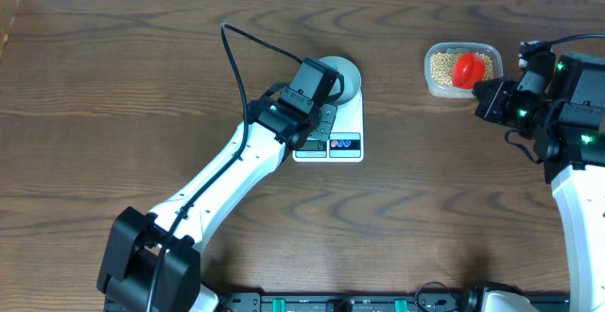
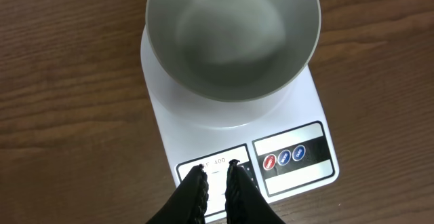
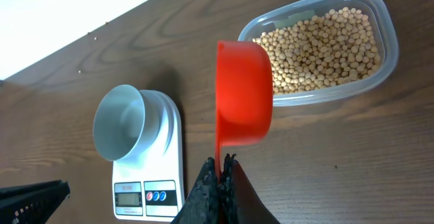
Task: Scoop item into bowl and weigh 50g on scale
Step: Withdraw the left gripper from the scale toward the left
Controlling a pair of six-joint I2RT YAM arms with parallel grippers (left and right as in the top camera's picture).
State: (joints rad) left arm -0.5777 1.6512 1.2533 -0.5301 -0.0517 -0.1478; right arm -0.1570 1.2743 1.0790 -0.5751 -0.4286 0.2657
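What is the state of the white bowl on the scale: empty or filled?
Empty. The left wrist view looks into the bowl on the scale: only its bare inside shows, nothing in it.

White arm links [image 1: 227, 175], black joint housings [image 1: 142, 251] with green lights [image 1: 521, 113], looping black cable [image 1: 236, 57], black ridged end effector fingers [image 2: 195, 189].

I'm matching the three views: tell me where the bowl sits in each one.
Overhead: bowl upper centre, partly hidden by the left arm.
Left wrist: bowl top centre.
Right wrist: bowl lower left.
Shared landmark: the scale beneath it in all three.
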